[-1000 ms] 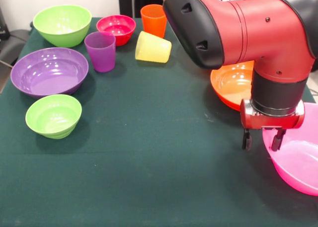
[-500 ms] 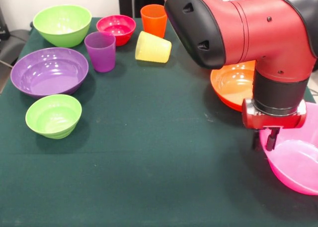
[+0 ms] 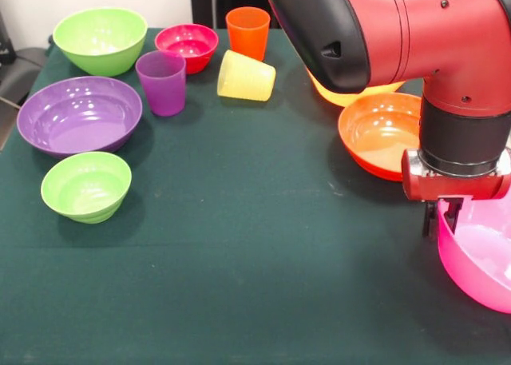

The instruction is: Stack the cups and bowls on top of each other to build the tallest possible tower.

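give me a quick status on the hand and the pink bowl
Hand shut on pink bowl rim, at table's edge. Orange-red bowl close beside it. No stacking yet; cups and other bowls lie scattered.

The gripper (image 3: 441,219) pinches the pink bowl's (image 3: 479,261) near rim — bowl tilted, lifted beside the orange-red bowl (image 3: 379,137).

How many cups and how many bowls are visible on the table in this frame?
Cups: 3, purple cup, orange cup, yellow cup lying on its side.
Bowls: 7, large green bowl, red bowl, purple bowl, small green bowl, orange-red bowl, yellow-orange bowl mostly hidden by the arm, pink bowl.
Total: 10
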Tool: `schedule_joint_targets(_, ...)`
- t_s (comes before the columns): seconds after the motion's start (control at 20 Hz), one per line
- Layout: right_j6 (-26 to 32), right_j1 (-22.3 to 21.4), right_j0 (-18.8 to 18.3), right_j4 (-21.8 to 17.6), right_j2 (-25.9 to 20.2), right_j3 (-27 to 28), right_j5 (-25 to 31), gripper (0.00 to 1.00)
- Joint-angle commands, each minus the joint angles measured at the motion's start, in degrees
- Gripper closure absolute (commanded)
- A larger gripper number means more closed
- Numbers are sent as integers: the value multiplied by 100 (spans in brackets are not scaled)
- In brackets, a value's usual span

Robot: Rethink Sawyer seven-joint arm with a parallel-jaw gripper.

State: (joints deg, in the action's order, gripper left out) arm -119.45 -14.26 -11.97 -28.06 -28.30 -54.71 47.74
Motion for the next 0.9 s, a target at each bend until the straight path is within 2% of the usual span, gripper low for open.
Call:
schedule_joint_targets(0.05,733,143,74,-167,172,-54,514,100)
schedule_joint_targets(0.35,687,136,36,-183,209,-36,463,100)
schedule_joint_targets(0.6,955,196,-95,-257,187,110,454,100)
schedule_joint_targets(0.9,1207,113,-313,-220,142,-26,498,100)
